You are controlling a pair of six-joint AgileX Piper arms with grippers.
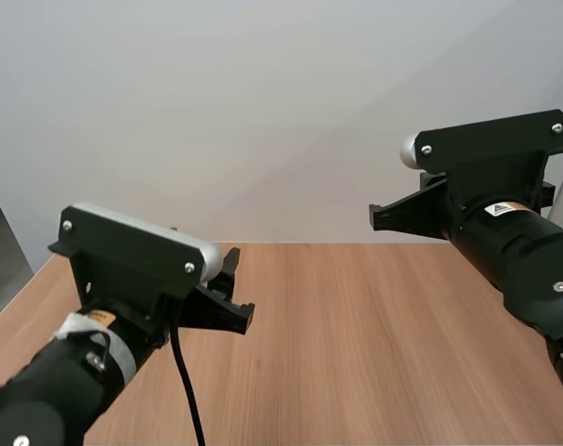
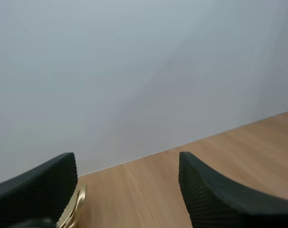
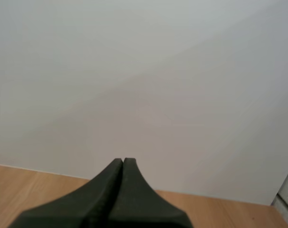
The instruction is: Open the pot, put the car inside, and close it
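The left end effector (image 2: 126, 164) is open: in the left wrist view its two black ribbed fingers (image 2: 37, 187) stand well apart, and the bare wood of the light brown wooden worktop (image 1: 374, 344) shows in the gap. Just beside one finger, partly hidden by it, is a shiny gold-coloured curved edge (image 2: 76, 209) — too little of it shows to tell what it is, so I cannot tell whether it belongs to the pot. The right end effector (image 3: 123, 164) is closed on nothing; in the right wrist view its fingers lie together as one dark wedge, aimed at the plain pale grey wall (image 1: 263, 111) where it meets the far edge of the worktop. In the high view the left arm hangs over the near left part of the worktop, its end effector pointing forward toward the wall. The right arm is held higher at the right side, its end effector pointing forward toward the wall — the two are well apart.
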